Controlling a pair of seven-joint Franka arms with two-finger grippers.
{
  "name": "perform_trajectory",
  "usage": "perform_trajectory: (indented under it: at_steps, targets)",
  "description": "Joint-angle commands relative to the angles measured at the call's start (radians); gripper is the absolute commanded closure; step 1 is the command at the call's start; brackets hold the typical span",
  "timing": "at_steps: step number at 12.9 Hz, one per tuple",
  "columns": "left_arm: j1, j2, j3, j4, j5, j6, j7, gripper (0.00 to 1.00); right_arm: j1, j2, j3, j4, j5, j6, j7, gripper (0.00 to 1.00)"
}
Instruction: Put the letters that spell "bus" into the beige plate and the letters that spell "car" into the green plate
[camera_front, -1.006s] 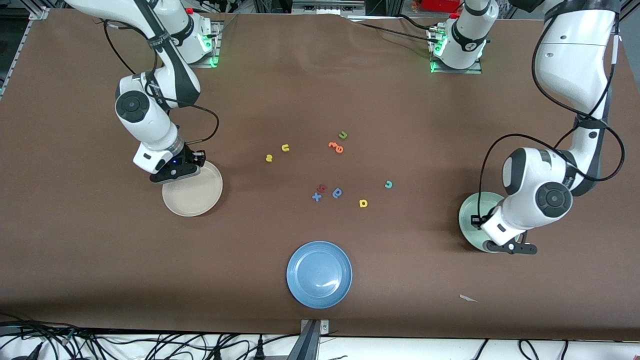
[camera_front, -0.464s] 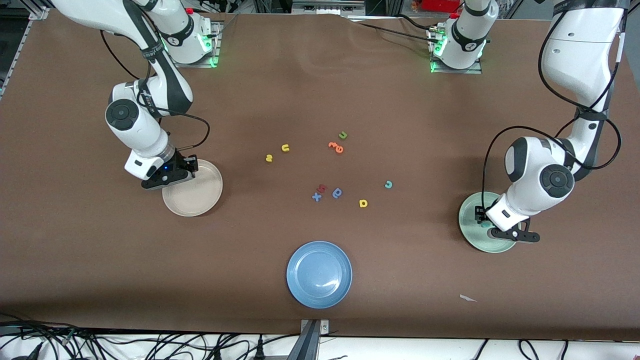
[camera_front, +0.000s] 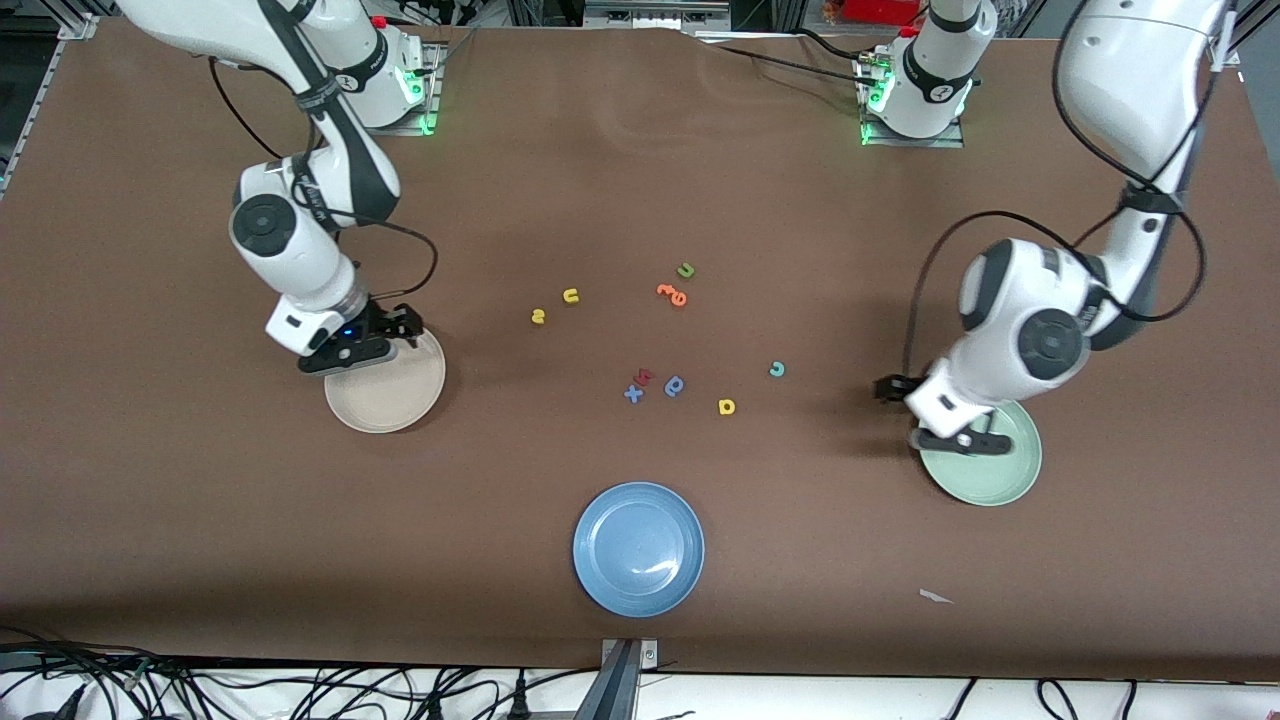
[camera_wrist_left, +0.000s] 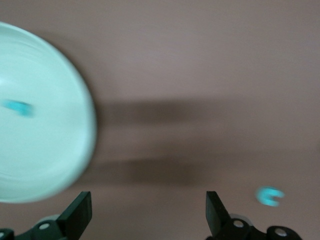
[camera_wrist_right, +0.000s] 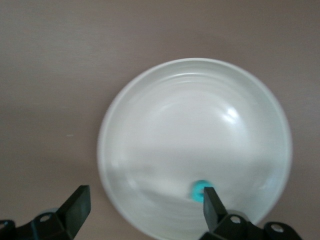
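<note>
My right gripper (camera_wrist_right: 145, 210) hangs open over the beige plate (camera_wrist_right: 165, 125), and the teal b (camera_wrist_right: 199, 190) lies in that plate beside one finger. In the front view that gripper (camera_front: 372, 345) covers the beige plate's (camera_front: 390, 395) rim. My left gripper (camera_wrist_left: 145, 220) is open over bare table beside the green plate (camera_wrist_left: 45, 150), where a thin teal r (camera_wrist_left: 17, 107) lies. The teal c (camera_wrist_left: 270, 196) lies loose on the table. The yellow s (camera_front: 538, 316), yellow u (camera_front: 571, 295), yellow a (camera_front: 727, 406) and teal c (camera_front: 777, 369) lie mid-table. My left gripper (camera_front: 940, 417) overlaps the green plate's (camera_front: 990, 475) rim.
A blue plate (camera_front: 638, 548) sits near the front edge. A green u (camera_front: 686, 269), an orange letter (camera_front: 674, 294), a dark blue letter (camera_front: 676, 385) and a small red and blue pair (camera_front: 637, 385) lie among the task letters.
Both grippers have opened, each leaving a teal letter in its plate. The left gripper has moved off the green plate toward the table's middle. The right gripper shifted slightly over the beige plate.
</note>
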Motion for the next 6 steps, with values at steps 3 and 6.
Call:
perform_trajectory:
  at_steps: [3,6]
  targets:
    - [-0.007,-0.028,-0.124,-0.126,0.044,0.092,-0.258,0.0,0.007,0.043,0.147,0.012,-0.008,-0.01,0.325,0.0]
    - [-0.061,0.017,-0.126,-0.137,0.188,0.176,-0.415,0.01,0.096,0.071,0.166,0.032,-0.02,-0.009,0.503,0.0]
